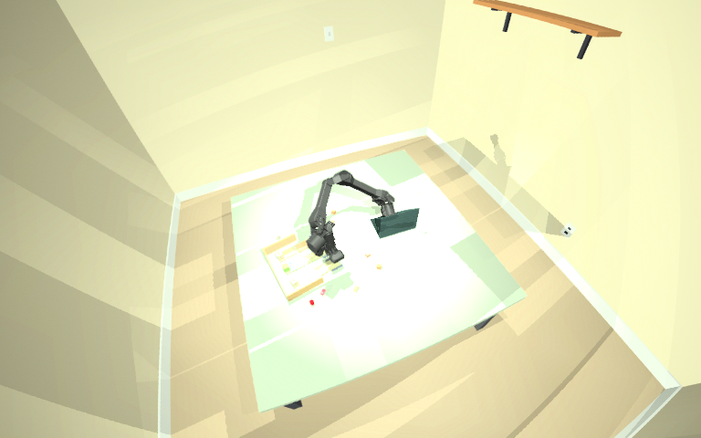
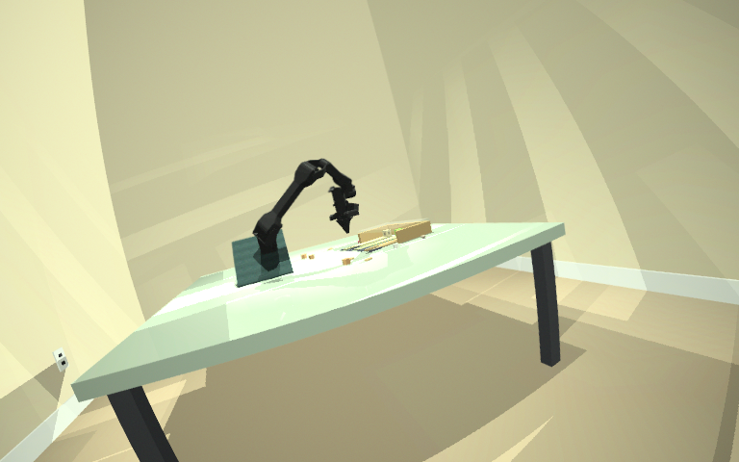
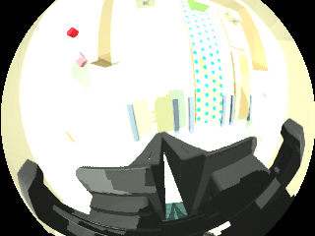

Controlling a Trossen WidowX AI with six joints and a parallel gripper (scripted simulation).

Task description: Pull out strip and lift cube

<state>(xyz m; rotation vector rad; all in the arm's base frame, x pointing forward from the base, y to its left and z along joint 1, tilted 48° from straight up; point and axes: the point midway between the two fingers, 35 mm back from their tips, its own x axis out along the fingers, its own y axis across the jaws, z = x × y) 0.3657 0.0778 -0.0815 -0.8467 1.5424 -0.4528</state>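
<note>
Up close, the dark parallel-jaw gripper (image 3: 165, 177) points down, jaws pressed together on nothing, just short of the strips' near ends. Just beyond, the cyan-dotted strip (image 3: 209, 66) runs into the shallow tan wooden tray (image 1: 292, 238) among paler strips. The labelled cube is too small to pick out. Farther left sits a small red cube (image 3: 73, 31).

Teal-dotted strip (image 3: 209, 66); red cube (image 3: 73, 31); tan frame (image 3: 105, 23).

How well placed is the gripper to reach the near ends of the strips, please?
Probably well placed: the gripper hangs just short of the strip ends with nothing between. But its fingers are shut on nothing, so it likely must open to grasp one.
</note>
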